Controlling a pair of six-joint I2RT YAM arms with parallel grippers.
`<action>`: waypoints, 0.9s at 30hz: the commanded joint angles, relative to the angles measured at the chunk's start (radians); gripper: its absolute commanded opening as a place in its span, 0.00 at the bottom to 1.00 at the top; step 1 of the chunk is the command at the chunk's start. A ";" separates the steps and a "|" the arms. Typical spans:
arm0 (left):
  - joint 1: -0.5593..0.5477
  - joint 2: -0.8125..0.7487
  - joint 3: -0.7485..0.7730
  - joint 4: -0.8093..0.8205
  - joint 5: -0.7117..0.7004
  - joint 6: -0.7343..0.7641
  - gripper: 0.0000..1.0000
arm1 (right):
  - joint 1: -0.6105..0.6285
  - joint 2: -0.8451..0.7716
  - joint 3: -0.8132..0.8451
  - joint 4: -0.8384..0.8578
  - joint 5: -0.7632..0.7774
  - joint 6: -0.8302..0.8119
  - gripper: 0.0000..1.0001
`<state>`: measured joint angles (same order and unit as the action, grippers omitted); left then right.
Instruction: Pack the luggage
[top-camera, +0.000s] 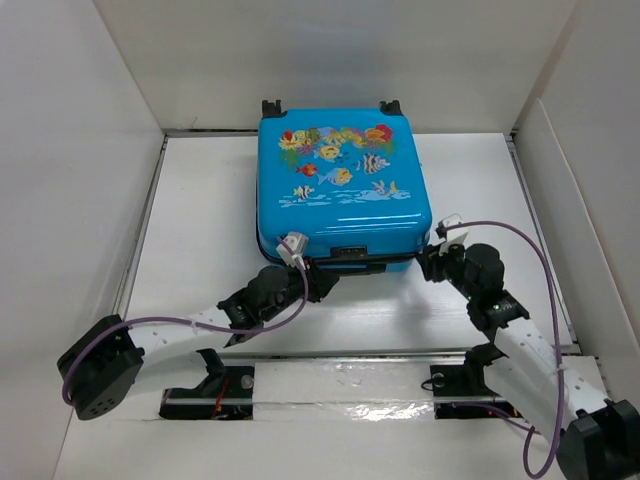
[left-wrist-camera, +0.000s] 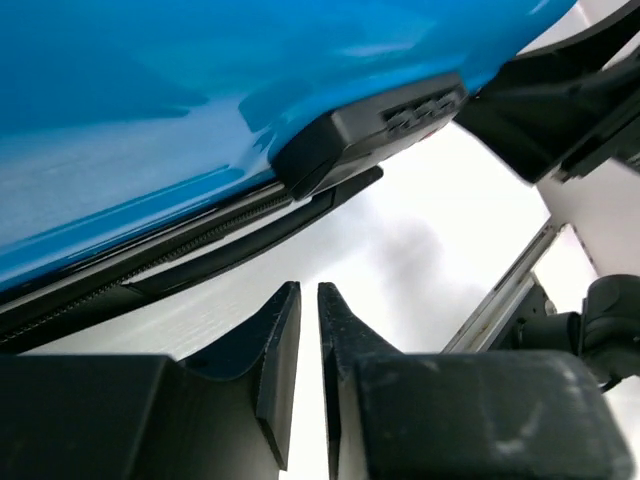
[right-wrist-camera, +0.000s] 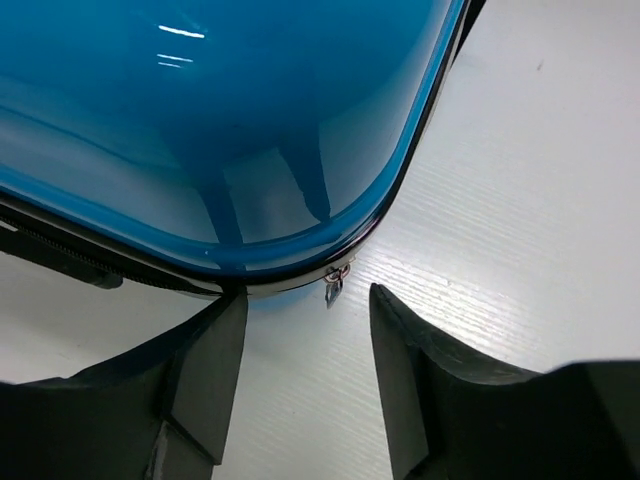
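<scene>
Well, your luggage (top-camera: 340, 190) lies zipped at upper centre of the top view, its glossy shell likely stiff and slippery, so aim the spread-wide right gripper (right-wrist-camera: 305, 340) at the zipper pull (right-wrist-camera: 335, 285), while the left gripper (left-wrist-camera: 308, 330) sits pinched together, empty.

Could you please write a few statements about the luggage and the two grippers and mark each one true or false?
1. The luggage lies flat with its fish print facing up. True.
2. The luggage is open and shows its lining. False: it is closed.
3. The right gripper has its jaws spread, and a small zipper pull shows in the gap between them. True.
4. The left gripper clamps the luggage's handle. False: its jaws are almost together and hold nothing.
5. The wheels point toward the arm bases. False: they are at the far end of the luggage.
</scene>
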<state>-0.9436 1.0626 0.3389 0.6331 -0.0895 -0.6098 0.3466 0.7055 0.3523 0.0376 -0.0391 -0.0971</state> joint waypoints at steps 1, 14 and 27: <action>-0.003 0.026 -0.005 0.054 0.037 0.005 0.10 | -0.073 0.037 -0.002 0.192 -0.182 -0.044 0.49; -0.034 0.065 0.003 0.079 0.050 0.004 0.08 | -0.187 0.123 -0.029 0.291 -0.168 -0.010 0.36; -0.043 0.057 0.020 0.056 0.033 0.012 0.08 | -0.187 0.229 -0.018 0.347 -0.220 -0.019 0.40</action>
<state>-0.9817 1.1366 0.3374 0.6613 -0.0536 -0.6102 0.1665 0.9131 0.3050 0.2977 -0.2344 -0.1017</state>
